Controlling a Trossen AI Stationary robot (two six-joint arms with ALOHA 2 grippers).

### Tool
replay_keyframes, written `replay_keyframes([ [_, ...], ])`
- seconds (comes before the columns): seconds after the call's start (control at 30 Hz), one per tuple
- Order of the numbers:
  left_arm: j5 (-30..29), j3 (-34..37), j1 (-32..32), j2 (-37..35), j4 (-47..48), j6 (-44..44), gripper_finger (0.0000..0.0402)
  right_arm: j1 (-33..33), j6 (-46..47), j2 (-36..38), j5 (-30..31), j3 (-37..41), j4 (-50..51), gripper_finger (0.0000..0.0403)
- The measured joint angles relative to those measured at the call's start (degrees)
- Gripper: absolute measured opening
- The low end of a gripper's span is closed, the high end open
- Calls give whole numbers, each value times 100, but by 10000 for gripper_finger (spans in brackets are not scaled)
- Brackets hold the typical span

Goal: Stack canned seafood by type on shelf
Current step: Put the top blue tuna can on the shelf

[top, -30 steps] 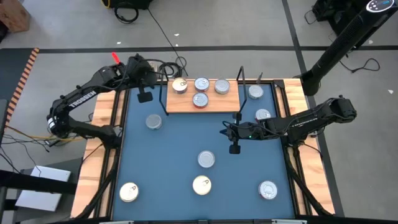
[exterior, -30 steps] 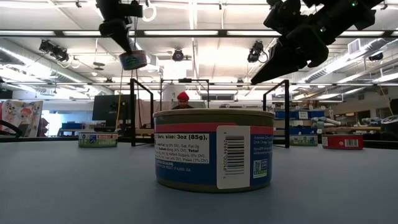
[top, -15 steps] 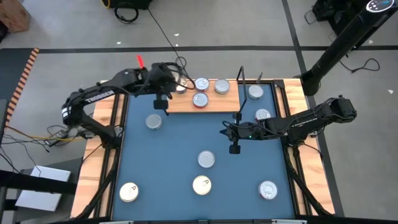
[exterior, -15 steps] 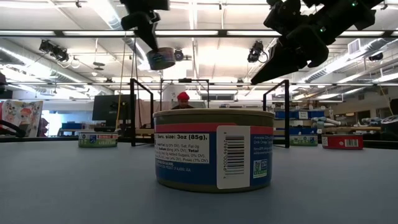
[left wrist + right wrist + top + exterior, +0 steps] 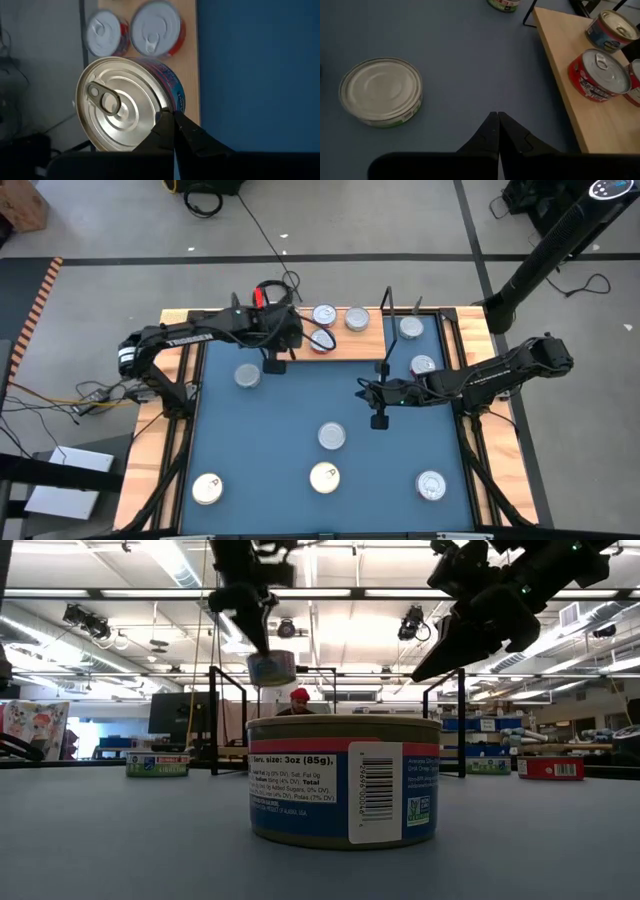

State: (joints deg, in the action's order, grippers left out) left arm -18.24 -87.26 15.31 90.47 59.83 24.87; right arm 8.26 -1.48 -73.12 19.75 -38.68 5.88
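While red tins [image 5: 157, 27] crowd the shelf [image 5: 191, 60], its wire frame [image 5: 228, 720] seemingly flanks the lifted tin [image 5: 125, 102].

"Serv. size: 3oz (85g)" printed on label of nearest can [image 5: 343, 780], barcode beside it, remaining small print too fine to read

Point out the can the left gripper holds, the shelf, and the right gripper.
Held can [image 5: 120, 110], left wrist view, silver lid.
Shelf [image 5: 570, 75], right wrist view, bare wood.
Right gripper [image 5: 498, 117], right wrist view, between fingertips.
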Motion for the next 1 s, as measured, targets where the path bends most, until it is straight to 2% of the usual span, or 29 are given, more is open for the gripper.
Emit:
replay_keyframes([
  [0.33,114,769,22,197,-638,-45,0,139,2,0,1,0,27,9],
  [1.0,96,854,448,964,-950,36,0,139,2,0,2,0,27,9],
])
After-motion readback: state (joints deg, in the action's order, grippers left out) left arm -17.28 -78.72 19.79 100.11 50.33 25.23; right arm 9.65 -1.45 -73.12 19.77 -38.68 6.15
